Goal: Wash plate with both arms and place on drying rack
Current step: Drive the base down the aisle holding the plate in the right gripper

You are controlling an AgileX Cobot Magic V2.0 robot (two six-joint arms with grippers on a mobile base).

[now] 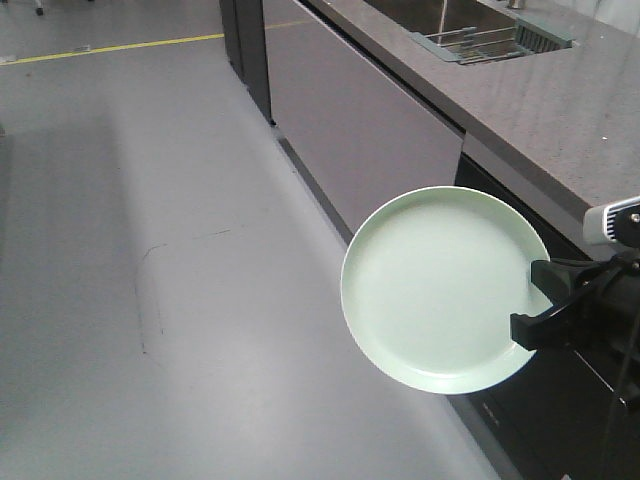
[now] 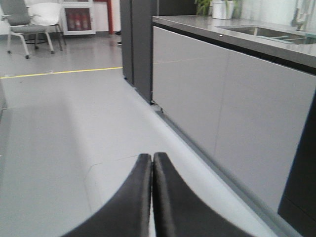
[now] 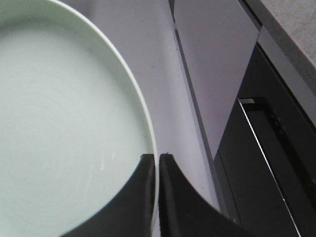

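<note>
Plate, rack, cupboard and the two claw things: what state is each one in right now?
plate: held up by its rim over the floor, bare, nothing on it
right end effector: shut on the plate's rim
left end effector: shut, holding nothing
drying rack: lying at the sink on the counter, nothing on it
cabinet door: closed

Plain mint plate (image 1: 435, 285), seemingly tilted, rim pinched in right gripper (image 3: 157, 160).
</note>
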